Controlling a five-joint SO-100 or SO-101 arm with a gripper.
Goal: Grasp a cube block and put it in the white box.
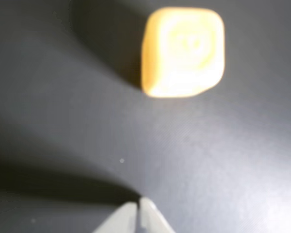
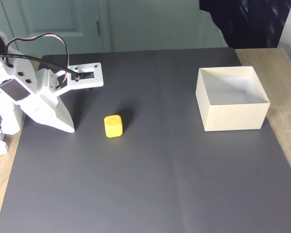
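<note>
Gripper [image 1: 137,204] fingertips together, holding nothing, low over the dark mat [image 2: 150,184]. Wrist view: blurred yellow cube [image 1: 183,51] ahead of the tips, apart. Fixed view: cube [image 2: 113,126] just right of the gripper [image 2: 70,128]; white box [image 2: 231,116] well right, nothing inside.

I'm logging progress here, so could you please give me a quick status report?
Gripper shut, empty, short of the cube. Cube block on the dark mat, untouched. White box empty, off to the right in the fixed view. Path between them clear.
</note>
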